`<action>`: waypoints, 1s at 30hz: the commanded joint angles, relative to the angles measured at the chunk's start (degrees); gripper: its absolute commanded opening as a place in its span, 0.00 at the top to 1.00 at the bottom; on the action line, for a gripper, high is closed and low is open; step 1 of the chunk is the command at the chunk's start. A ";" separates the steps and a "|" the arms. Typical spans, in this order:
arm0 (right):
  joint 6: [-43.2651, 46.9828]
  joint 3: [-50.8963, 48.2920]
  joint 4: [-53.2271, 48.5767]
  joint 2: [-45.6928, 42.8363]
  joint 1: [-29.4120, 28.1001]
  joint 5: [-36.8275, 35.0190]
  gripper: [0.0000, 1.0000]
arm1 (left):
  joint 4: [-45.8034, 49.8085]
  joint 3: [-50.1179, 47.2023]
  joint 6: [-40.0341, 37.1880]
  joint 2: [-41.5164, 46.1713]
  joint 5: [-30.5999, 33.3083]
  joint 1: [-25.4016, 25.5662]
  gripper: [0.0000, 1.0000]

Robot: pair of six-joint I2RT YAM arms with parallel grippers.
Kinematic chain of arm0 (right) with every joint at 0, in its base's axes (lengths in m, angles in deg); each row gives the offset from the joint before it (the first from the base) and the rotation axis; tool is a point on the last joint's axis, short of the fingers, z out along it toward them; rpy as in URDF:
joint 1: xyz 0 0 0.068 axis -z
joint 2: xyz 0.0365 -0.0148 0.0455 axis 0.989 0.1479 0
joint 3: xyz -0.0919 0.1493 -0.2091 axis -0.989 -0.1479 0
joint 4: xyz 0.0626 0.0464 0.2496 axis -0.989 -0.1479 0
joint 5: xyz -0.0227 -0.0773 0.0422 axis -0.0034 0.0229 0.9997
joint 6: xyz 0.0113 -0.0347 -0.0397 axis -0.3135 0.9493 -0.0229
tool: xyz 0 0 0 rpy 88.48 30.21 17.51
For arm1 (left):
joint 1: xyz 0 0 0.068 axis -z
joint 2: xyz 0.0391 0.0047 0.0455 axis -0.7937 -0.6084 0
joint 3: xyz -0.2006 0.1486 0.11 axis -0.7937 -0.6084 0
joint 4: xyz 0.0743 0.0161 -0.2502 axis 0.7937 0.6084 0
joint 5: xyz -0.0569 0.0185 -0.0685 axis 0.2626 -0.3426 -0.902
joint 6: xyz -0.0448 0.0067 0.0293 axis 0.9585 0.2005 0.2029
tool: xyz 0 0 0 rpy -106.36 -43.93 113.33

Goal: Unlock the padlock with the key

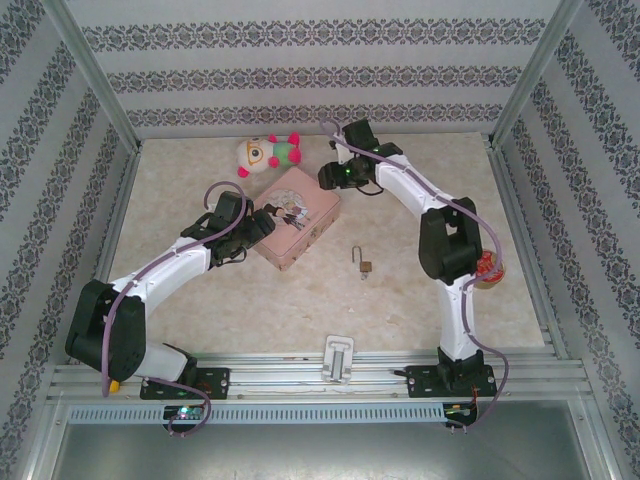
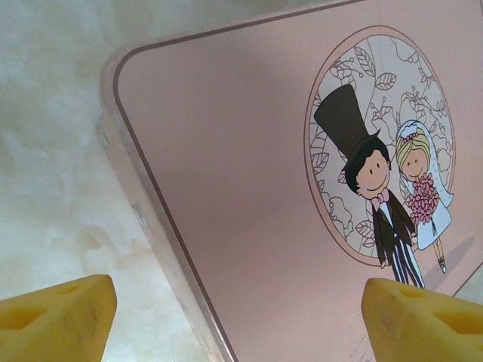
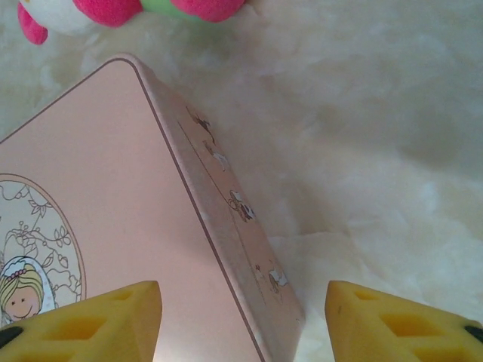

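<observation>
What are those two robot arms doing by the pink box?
Both arms reach toward the pink tin box. The left hand hovers open over one corner of the lid. The right hand, also open, straddles the box's edge near the plush toy. Neither holds anything. The small brass padlock lies alone on the table, its shackle open, so it has already been unlocked.

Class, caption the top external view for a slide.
The left claw and right claw flank the pink tin box; the padlock lies apart, already opened, on the table.
</observation>
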 commanded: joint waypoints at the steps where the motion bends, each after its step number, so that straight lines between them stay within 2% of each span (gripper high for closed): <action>1: 1.36 1.88 -2.65 1.41 0.18 2.50 0.43 | -1.26 -0.53 -0.28 -0.67 -0.44 -0.55 0.17; 6: 0.92 -1.88 -1.33 1.10 -0.15 4.68 0.48 | -0.93 0.55 -1.86 -2.04 -0.18 -0.51 0.20; 9: 0.35 -5.64 0.51 -0.65 -0.68 5.56 0.51 | -0.09 1.35 -2.90 -3.04 0.67 -0.62 0.26; 20: -3.41 -16.99 3.84 -8.83 -3.11 4.55 0.60 | -0.82 2.79 -4.96 -6.27 0.39 -2.07 0.60; 26: -7.29 -26.06 6.29 -15.80 -4.45 2.74 0.63 | -1.22 4.58 -6.40 -8.47 -0.43 -2.83 0.70; 30: -9.50 -32.43 8.68 -20.25 -5.84 1.79 0.64 | -1.36 5.89 -6.98 -10.03 -1.33 -3.18 0.71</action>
